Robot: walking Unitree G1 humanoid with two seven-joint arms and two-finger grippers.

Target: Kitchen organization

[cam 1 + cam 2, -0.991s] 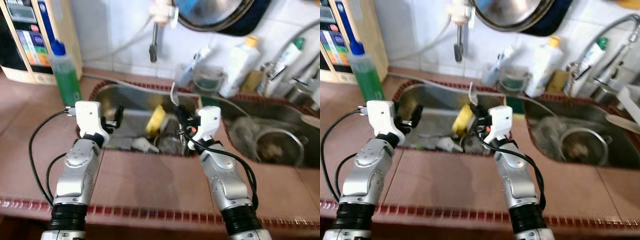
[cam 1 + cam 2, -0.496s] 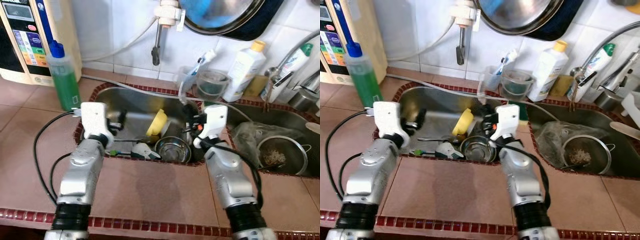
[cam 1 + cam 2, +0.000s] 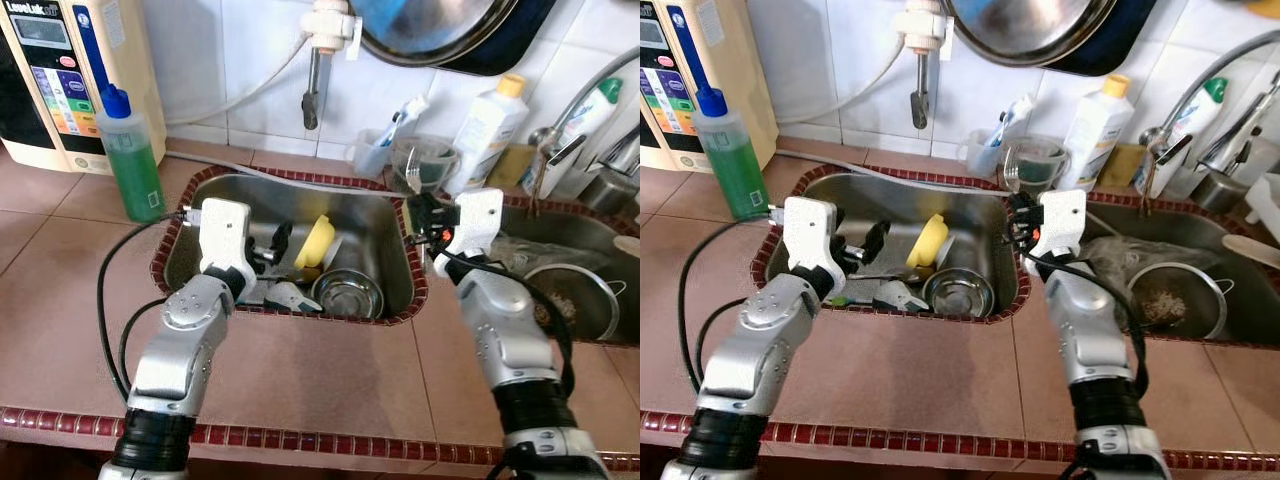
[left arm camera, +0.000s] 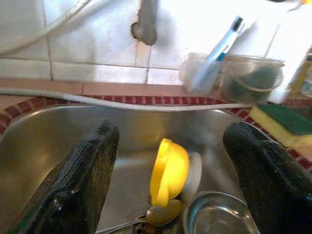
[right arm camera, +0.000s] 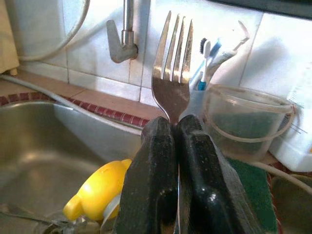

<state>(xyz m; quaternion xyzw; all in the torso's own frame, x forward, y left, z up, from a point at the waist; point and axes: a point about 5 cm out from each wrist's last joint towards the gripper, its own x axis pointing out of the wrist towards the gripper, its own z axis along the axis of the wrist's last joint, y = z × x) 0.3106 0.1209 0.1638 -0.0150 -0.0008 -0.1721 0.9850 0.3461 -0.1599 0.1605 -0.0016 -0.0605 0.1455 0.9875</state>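
My right gripper [image 3: 422, 216] is shut on a steel fork [image 5: 172, 68] and holds it upright, tines up, over the ridge between the two sink basins. The fork [image 3: 410, 170] stands in front of a clear container [image 3: 427, 163]. My left gripper [image 4: 170, 132] hangs open over the left basin [image 3: 220, 195] with nothing between its fingers [image 4: 92, 170]. Below it lie a yellow cup [image 3: 318, 240] on its side, a steel bowl [image 3: 347, 293], a spoon [image 4: 146, 220] and a white item [image 3: 287, 297].
A green soap bottle [image 3: 131, 158] and a water appliance [image 3: 55, 80] stand at the left. A tap [image 3: 314, 65], a toothbrush cup [image 3: 378, 150] and a white bottle [image 3: 489, 128] line the back wall. A strainer [image 3: 572, 303] sits in the right basin. Tiled counter runs along the front.
The right gripper has carried the fork to the right, from over the left basin to the divider. The left gripper has moved further in over the basin. The camera has shifted too.
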